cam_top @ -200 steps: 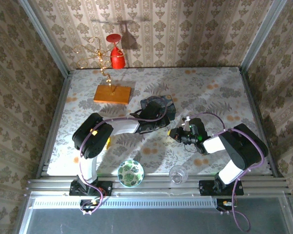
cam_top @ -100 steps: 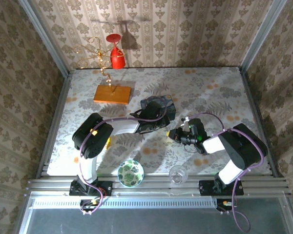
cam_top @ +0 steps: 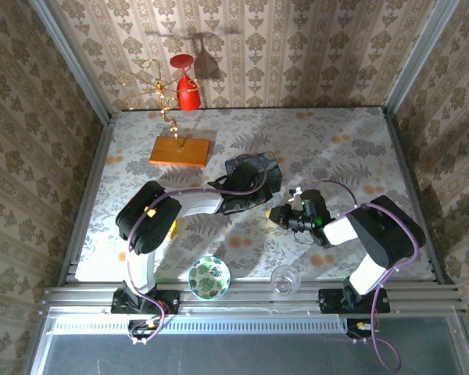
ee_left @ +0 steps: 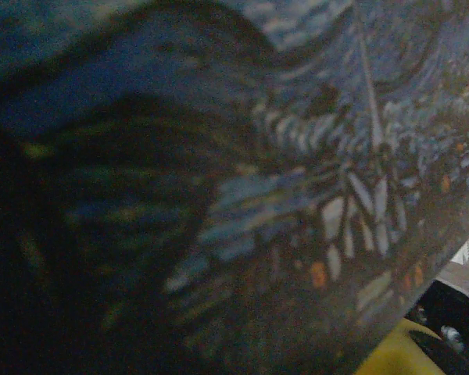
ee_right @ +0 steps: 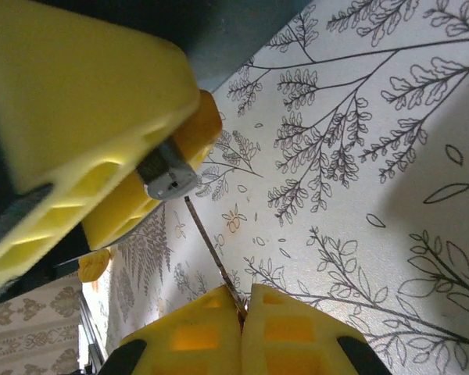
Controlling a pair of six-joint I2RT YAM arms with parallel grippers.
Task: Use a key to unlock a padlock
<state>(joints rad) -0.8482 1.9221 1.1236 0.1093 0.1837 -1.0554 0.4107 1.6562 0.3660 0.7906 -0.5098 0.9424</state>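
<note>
R gripper (ee_right: 241,312) is pinched tight on the key (ee_right: 209,246); fingers together, thin dark shaft poking out of the seam toward 11 o'clock; key tip is close under the padlock (ee_right: 170,177) but apart, not yet in. Padlock sits at 11 from the R fingertips, silvery end facing the key, clamped (as it looks) betw. the yellow fingers of the L gripper (ee_right: 186,150); both over the leaf-print table (ee_right: 359,156). In the top view the blue tin (cam_top: 254,166) lies at 11 o'clock from where the grippers meet, near the L wrist.

Step in hand, as I judge it: seat key in keyway; the slot itself is too small to tell. To do it well:
- line the shaft's axis w/ the padlock's end face first
- push along the shaft's own line, in small amounts
- key is gripped at its very end, so an off-centre hit would prob. pivot it in the pads
- L arm should act as a firm anvil
- twist only once fully seated
</note>
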